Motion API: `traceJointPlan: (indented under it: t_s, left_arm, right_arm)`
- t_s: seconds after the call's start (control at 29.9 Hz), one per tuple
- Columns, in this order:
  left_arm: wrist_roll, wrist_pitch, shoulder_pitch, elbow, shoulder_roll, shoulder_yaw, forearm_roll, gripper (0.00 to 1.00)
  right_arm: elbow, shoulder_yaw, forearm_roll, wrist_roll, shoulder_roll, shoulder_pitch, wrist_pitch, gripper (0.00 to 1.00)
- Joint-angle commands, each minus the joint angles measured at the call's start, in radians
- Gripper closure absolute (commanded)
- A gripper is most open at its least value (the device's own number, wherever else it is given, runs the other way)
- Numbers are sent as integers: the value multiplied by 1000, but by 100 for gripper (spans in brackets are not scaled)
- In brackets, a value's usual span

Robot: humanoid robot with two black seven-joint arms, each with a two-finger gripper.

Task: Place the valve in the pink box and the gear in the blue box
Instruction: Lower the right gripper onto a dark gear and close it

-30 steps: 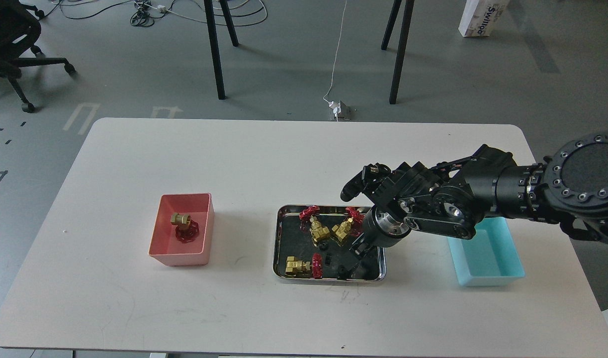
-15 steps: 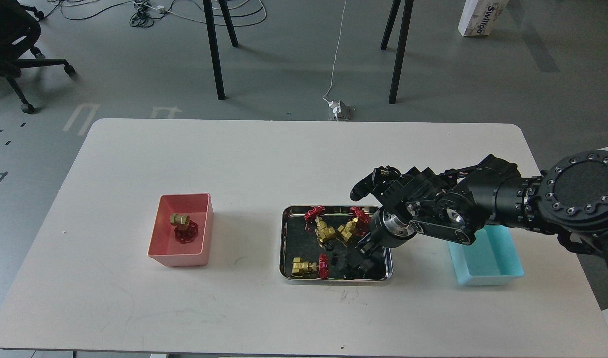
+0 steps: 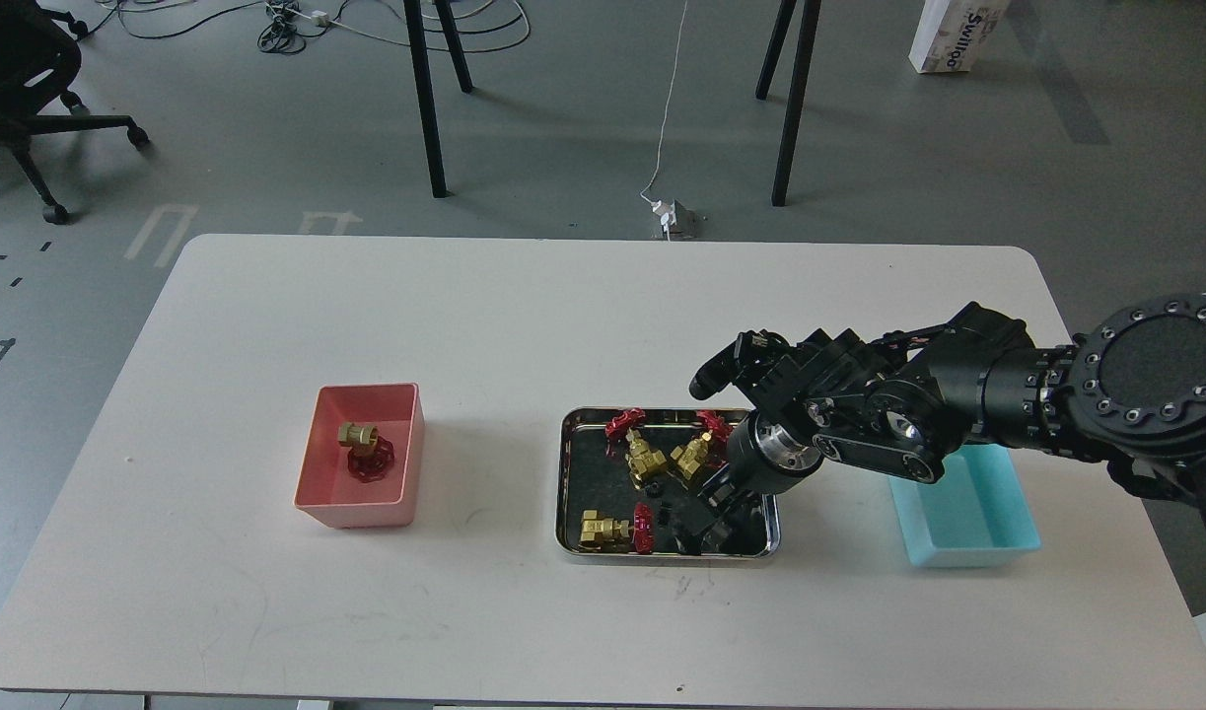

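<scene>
One valve (image 3: 364,449), brass with a red handwheel, lies in the pink box (image 3: 405,473) on the left of the table. Three more valves (image 3: 645,460) (image 3: 694,452) (image 3: 610,530) lie in a shiny steel tray (image 3: 566,493) at mid-table, with tiny black gears (image 3: 663,515) among them. My right gripper (image 3: 703,521) points down into the tray's right half, right of the valves. Its dark fingers blend with the tray floor, so I cannot tell whether they hold anything. The blue box (image 3: 1017,523) stands right of the tray, partly under my right arm, and its visible part is empty. The left gripper is out of view.
The table's front edge (image 3: 603,690) runs below the tray. Chair and stand legs (image 3: 430,108) and cables lie on the floor beyond the far edge.
The steel tray with its valves has shifted a little to the right. My right gripper moved slightly right and down into the tray. The pink and blue boxes have not moved.
</scene>
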Motion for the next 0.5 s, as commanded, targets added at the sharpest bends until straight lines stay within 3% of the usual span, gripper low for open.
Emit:
traceJointPlan:
  t_s: [0.0,0.47]
  left_arm:
    - [0,0,0,0,1,-1,0,11]
    - [0,0,-2,0,1,-1,0,11]
  right_arm:
    - [6,-14,0,22,0,16,1,23]
    - [3,-35,-60,22,0,27,13,32]
